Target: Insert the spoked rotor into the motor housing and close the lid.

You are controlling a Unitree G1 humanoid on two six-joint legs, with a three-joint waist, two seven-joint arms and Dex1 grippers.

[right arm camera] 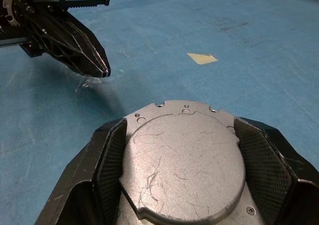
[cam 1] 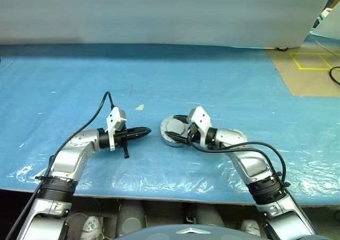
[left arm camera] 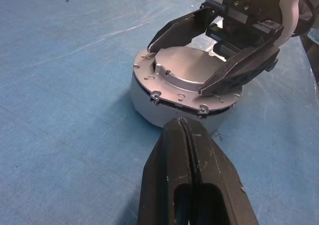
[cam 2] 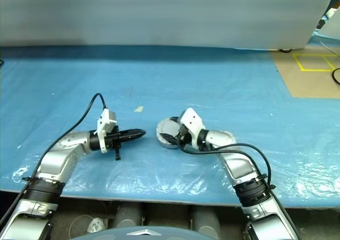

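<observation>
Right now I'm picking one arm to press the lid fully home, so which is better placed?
The right. The right gripper already straddles the lid on the motor housing, one finger each side. The left gripper is shut and sits beside the housing, apart from it.

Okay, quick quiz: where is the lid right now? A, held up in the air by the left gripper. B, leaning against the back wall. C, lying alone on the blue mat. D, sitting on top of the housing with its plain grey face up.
D: the lid sits flat on the housing, smooth grey face up, with the right gripper's fingers straddling it.
</observation>
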